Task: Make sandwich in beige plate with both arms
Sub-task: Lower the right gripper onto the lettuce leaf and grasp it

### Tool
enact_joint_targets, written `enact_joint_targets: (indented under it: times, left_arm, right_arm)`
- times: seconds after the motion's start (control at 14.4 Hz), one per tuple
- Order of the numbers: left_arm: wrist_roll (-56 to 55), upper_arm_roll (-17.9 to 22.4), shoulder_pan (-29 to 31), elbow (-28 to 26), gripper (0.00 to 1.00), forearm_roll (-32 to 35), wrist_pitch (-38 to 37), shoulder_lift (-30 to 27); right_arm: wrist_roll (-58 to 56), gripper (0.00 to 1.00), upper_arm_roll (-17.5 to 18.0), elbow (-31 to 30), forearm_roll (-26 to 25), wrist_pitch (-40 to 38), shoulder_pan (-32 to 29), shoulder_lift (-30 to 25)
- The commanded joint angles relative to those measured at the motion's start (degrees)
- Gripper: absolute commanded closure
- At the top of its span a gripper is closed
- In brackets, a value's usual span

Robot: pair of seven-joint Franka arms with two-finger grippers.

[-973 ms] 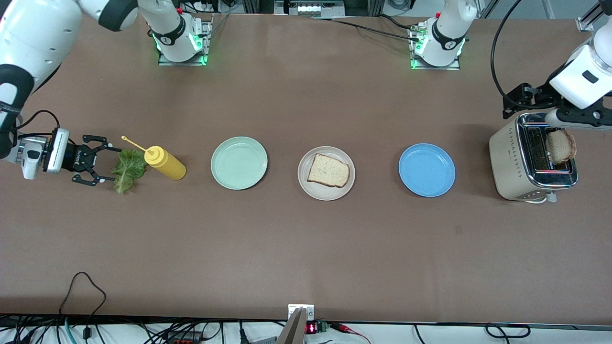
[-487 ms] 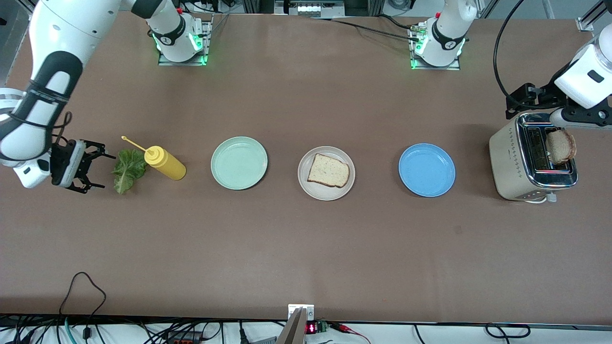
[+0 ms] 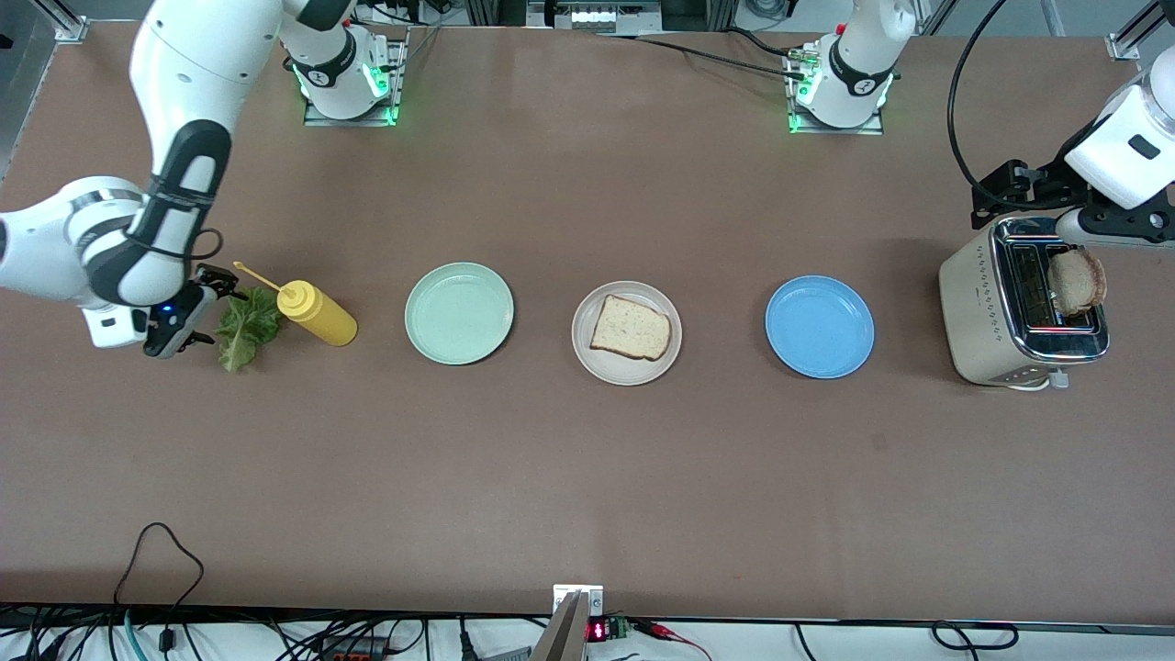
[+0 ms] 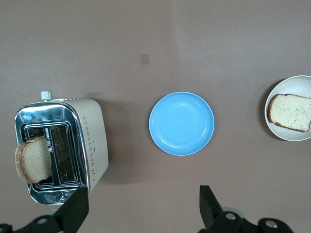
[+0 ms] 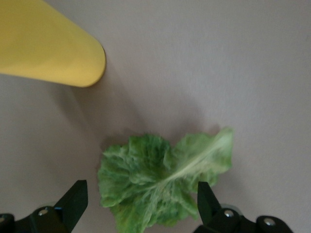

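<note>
Right gripper [image 5: 138, 206] sits low over the lettuce [image 3: 246, 324], jaws wide with the leaf still below them. The leaf lies flat on the table at the right arm's end, just beside the yellow bottle [image 3: 317, 313].

Your main risk is here: the leaf is thin and limp, so fingertips could close above it and come up empty, or pinch only a frill that tears. Come down too hard and you scrape the table. The bottle is close enough that a sideways drift would knock or roll it.

Left gripper [image 4: 141, 208] hangs open over the table beside the toaster [image 3: 1023, 308], holding nothing. The second slice [image 3: 1078, 281] stands in a toaster slot, leaning outward. A grab at its edge could crumble it, or tip it off the toaster.

One slice [image 3: 631, 328] already lies on the beige plate [image 3: 597, 356], between the green plate [image 3: 459, 313] and blue plate [image 3: 820, 327]. Watch both arms converging there later; crossing paths could mean a collision, or the lettuce dropped on the wrong plate.
</note>
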Motion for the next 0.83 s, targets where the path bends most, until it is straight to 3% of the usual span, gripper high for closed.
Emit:
enact_joint_targets:
  times: [0.0, 0.49, 0.76]
  left_arm:
    - [0.3, 0.2, 0.1, 2.0, 0.00, -0.5, -1.0, 1.0]
    - [0.3, 0.2, 0.1, 1.9, 0.00, -0.5, -1.0, 1.0]
    - [0.3, 0.2, 0.1, 1.9, 0.00, -0.5, -1.0, 1.0]
  right_arm:
    - [3.6, 0.00, 1.3, -2.7, -0.9, 5.1, 1.2, -0.4]
    - [4.9, 0.00, 9.9, -3.0, 0.6, 12.3, -3.9, -0.3]
    - [5.5, 0.00, 10.6, -3.0, 1.1, 12.9, -4.4, -0.1]
